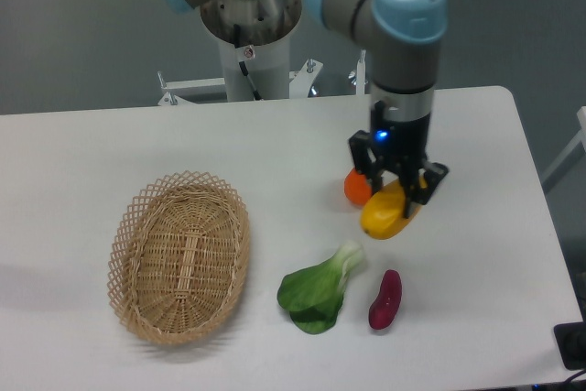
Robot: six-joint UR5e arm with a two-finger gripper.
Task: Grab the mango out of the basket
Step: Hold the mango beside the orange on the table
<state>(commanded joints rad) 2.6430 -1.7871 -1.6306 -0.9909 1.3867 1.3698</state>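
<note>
Working largest to smallest: the desk (101, 148) is white, with the basket (179, 255) at near left, and I see nothing inside it. The arm (400, 43) comes down at the right. My claw (400, 191) is clenched on the mango (392, 211), fingers (423, 182) straddling its upper end. The mango is well right of the basket, not in it, tilted, well above the desk. A green leafy vegetable (320, 292) lies near centre, a dark purple oblong vegetable (385, 299) just right of it, and a round orange fruit (356, 187) sits just beside the mango on its left.

Step, as I judge it: grasp made, lift or carry stage. The next move calls for a carry, holding grip, clear of the orange fruit.
</note>
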